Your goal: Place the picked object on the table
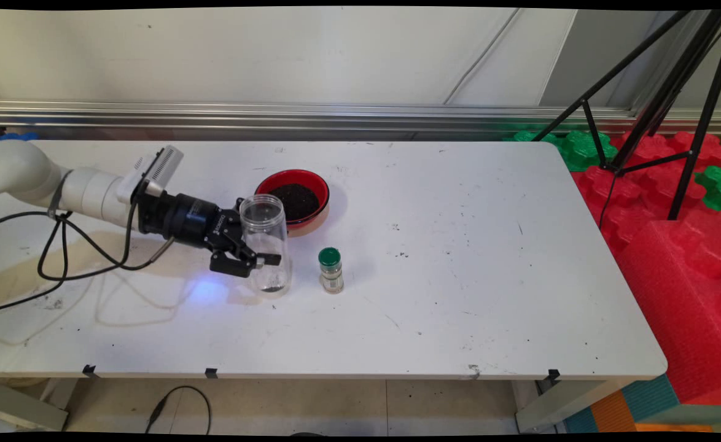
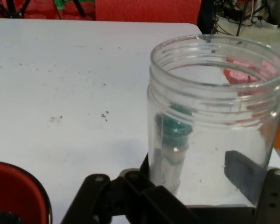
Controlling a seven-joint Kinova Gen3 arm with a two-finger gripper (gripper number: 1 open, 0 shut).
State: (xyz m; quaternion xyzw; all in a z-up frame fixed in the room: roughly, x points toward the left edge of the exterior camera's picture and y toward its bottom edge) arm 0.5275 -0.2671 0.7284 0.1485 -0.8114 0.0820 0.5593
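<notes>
A clear plastic jar (image 1: 265, 242), lidless and almost empty, stands upright on the white table (image 1: 459, 276). My gripper (image 1: 261, 236) comes in low from the left and is shut on the jar's lower half, one finger across its near side. In the hand view the jar (image 2: 214, 116) fills the right half, with a finger pad (image 2: 242, 175) showing through its wall. A small bottle with a green cap (image 1: 330, 270) stands just right of the jar and shows through the jar (image 2: 173, 140). A red bowl (image 1: 274, 179) of dark grounds sits right behind the jar.
Black cables (image 1: 59, 258) hang from the arm to the table's left part. Red and green foam blocks (image 1: 674, 233) and a black tripod (image 1: 661, 104) stand off the table's right end. The red bowl's rim (image 2: 18, 184) lies at the hand view's lower left.
</notes>
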